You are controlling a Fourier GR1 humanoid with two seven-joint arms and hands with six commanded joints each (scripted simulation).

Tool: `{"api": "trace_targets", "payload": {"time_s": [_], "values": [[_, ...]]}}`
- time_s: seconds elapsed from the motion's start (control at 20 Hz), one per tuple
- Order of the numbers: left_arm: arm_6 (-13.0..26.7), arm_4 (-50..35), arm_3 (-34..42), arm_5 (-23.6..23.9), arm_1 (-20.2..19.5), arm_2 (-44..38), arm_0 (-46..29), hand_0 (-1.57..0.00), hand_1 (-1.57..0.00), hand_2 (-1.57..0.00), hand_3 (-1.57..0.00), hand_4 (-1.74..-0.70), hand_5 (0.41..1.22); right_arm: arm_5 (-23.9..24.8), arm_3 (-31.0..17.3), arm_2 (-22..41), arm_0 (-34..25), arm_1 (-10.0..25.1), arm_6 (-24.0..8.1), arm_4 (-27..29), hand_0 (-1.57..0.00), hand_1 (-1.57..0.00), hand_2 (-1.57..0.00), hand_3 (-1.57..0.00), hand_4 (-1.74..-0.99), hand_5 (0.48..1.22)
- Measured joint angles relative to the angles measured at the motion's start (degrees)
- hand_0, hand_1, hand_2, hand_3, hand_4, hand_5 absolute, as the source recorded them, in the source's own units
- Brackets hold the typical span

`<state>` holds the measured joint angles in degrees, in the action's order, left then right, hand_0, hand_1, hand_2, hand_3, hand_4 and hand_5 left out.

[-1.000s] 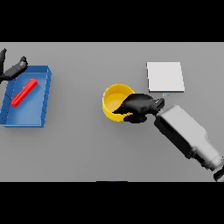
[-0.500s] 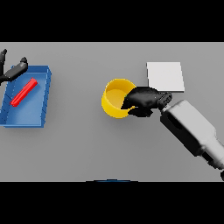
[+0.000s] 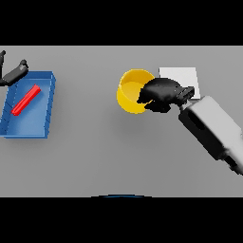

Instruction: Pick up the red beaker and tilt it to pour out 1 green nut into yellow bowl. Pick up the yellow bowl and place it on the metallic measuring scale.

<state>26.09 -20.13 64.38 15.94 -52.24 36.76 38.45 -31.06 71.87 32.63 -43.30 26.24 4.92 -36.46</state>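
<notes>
Just above centre and off the surface (image 3: 109, 156), the yellow bowl (image 3: 129, 90) looks light, rigid and smooth-walled, and the right robot hand (image 3: 160, 92) curls over its three-o'clock rim, the sensible hold.

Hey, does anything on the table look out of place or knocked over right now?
Nothing looks spilled or damaged. The red beaker lies on its side, slanted, in the blue tray at left. The right hand grips the yellow bowl beside the scale.
</notes>
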Motion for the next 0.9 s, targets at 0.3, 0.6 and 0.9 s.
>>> {"api": "trace_targets", "payload": {"time_s": [0.3, 0.6, 0.9], "values": [[-0.1, -0.9, -0.3, -0.5, 0.2, -0.6, 0.0, 0.00, 0.00, 0.00, 0.00, -0.80, 0.757, 3.2, -5.6, -2.0, -2.9, 3.5, 0.1, -0.7, -1.55, -1.56, -1.57, -1.41, -1.725, 1.221], [0.6, -0.5, -1.0, -0.8, 0.0, -0.5, 0.6, 0.00, 0.00, 0.00, 0.00, -0.81, 0.752, 5.8, -12.5, -2.2, -5.3, 5.0, 2.4, -1.3, -1.57, -1.55, -1.57, -1.33, -1.725, 1.221], [2.9, -1.1, 2.1, 1.2, -0.9, -0.9, -0.1, 0.00, 0.00, 0.00, 0.00, -0.83, 0.771, 10.5, -24.5, -3.9, -6.6, 5.0, 1.8, -2.0, -1.53, -1.41, -1.48, -1.51, -1.729, 1.221]]}}
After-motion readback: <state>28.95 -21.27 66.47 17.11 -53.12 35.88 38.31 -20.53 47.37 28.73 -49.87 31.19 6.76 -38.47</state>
